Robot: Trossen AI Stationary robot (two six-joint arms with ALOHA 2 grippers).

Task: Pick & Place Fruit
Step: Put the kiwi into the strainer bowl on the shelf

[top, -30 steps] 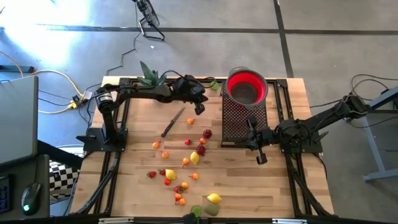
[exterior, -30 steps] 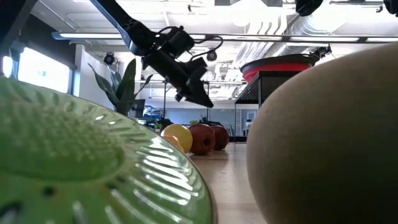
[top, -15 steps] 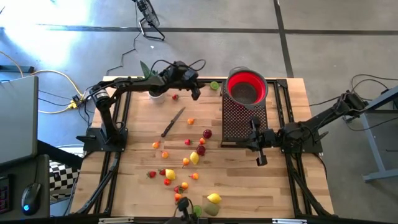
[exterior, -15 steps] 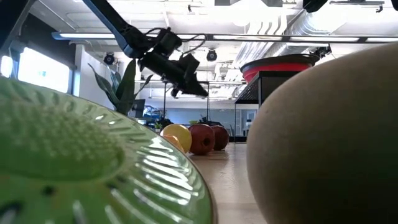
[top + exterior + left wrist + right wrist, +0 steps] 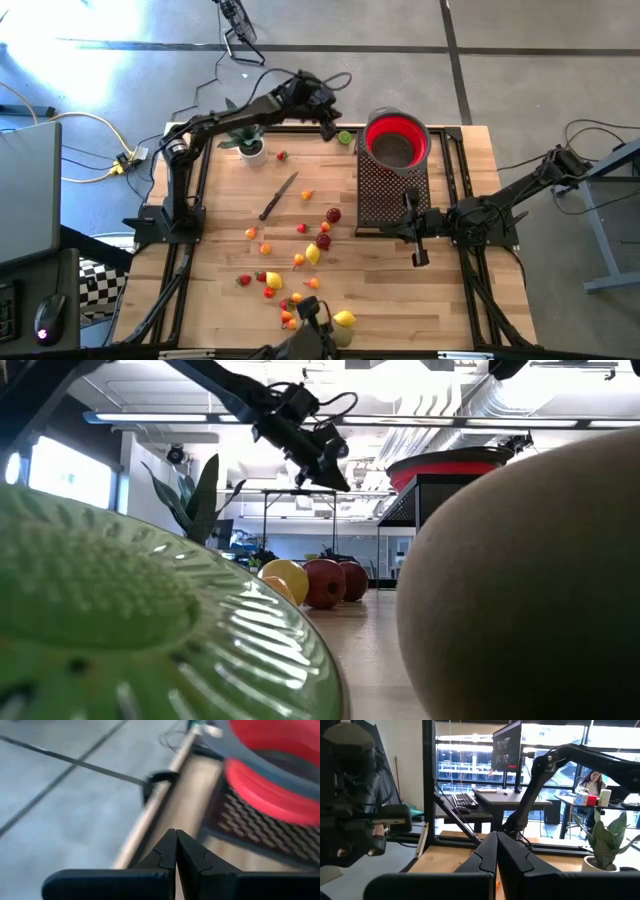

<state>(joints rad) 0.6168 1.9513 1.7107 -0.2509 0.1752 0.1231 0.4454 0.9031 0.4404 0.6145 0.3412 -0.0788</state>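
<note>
The left gripper (image 5: 328, 128) is hovering high over the table's (image 5: 450, 300) far edge, just beside the red bowl (image 5: 397, 140), its fingers (image 5: 167, 852) pressed together and holding nothing. That bowl is sitting atop a black mesh stand (image 5: 391, 195). The right gripper (image 5: 420, 255) is waiting near the stand's front — closed tight too, empty. The fruit (image 5: 313, 254) is lying scattered across the wooden top, mostly from the centre toward the near edge, with 1 green piece (image 5: 344, 137) resting close to the bowl. A knife (image 5: 278, 195) and a potted plant (image 5: 247, 135) are sitting on the left arm's side.
</note>
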